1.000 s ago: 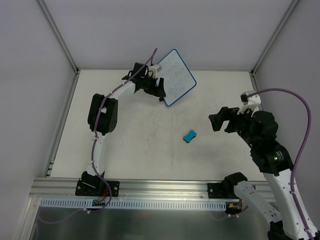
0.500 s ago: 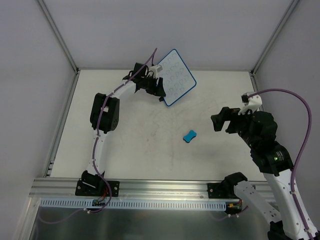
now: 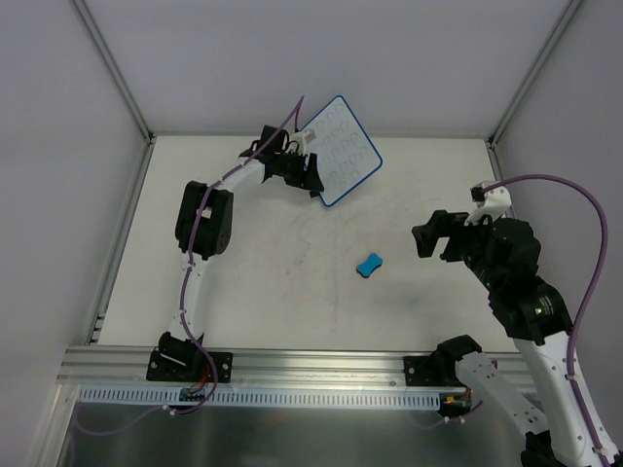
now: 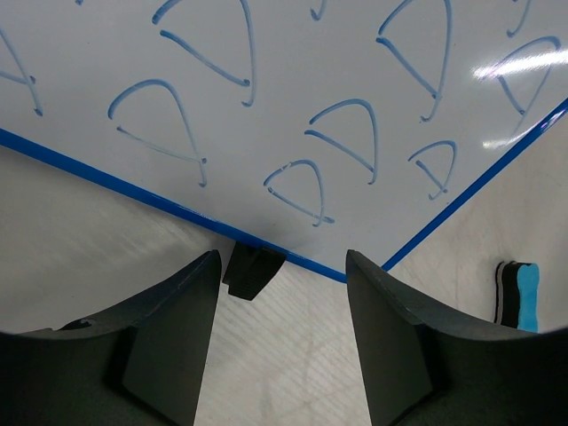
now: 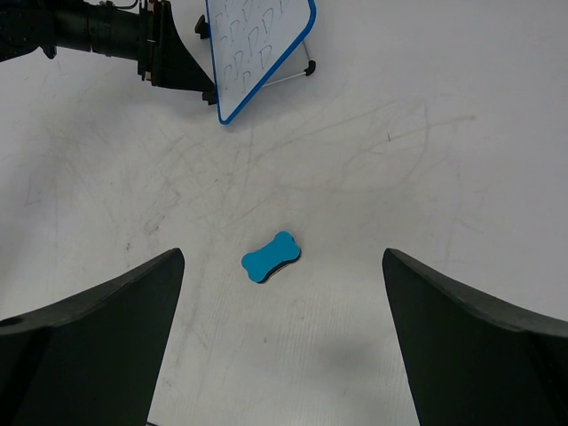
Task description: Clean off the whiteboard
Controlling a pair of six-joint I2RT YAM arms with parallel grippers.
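Observation:
The whiteboard (image 3: pixel 343 151) stands tilted on its feet at the back of the table, with a blue rim and rows of blue scribbles. In the left wrist view the board (image 4: pixel 293 89) fills the top, and one black foot (image 4: pixel 253 271) sits under its rim. My left gripper (image 3: pixel 311 175) is open and empty at the board's lower left edge; in its own view (image 4: pixel 282 297) it holds nothing. The blue bone-shaped eraser (image 3: pixel 369 264) lies flat mid-table. My right gripper (image 3: pixel 429 238) is open and empty, to the right of the eraser (image 5: pixel 271 257) and raised above it.
The white tabletop (image 3: pixel 292 292) shows faint scuff marks. White walls with metal frame posts (image 3: pixel 117 78) close the back and sides. An aluminium rail (image 3: pixel 292 365) runs along the near edge at the arm bases. The eraser also shows at the right edge of the left wrist view (image 4: pixel 517 293).
My right gripper has drifted slightly to the right. My left gripper has barely shifted by the board. The board and eraser have not moved.

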